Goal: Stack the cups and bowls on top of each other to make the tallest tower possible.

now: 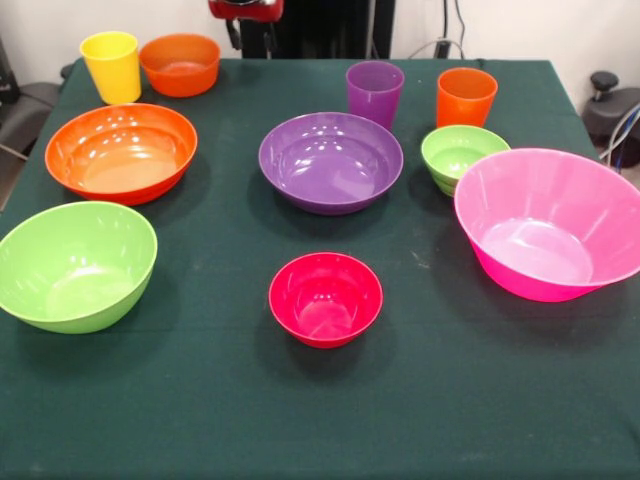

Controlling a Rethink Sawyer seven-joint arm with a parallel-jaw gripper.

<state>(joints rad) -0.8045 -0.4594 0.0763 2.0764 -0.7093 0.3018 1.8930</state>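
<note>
Nothing is stacked; each piece stands alone on the green table. The yellow cup (111,66) is back left, and the purple cup (375,92) and orange cup (466,97) are back right. The small red-magenta bowl (325,298) sits empty near the front middle. The small orange bowl (180,64) stands beside the yellow cup. The small green bowl (463,157) is in front of the orange cup. The large orange bowl (121,152), large purple bowl (331,161), lime green bowl (76,265) and huge pink bowl (553,224) are spread around. The gripper (245,10) shows only as a red and black part at the top edge, drawn back.
The dark green tablecloth (200,400) covers the table; its front strip holds no objects. The black pedestal (330,25) stands behind the far edge. Dark chair parts show at the left and right edges.
</note>
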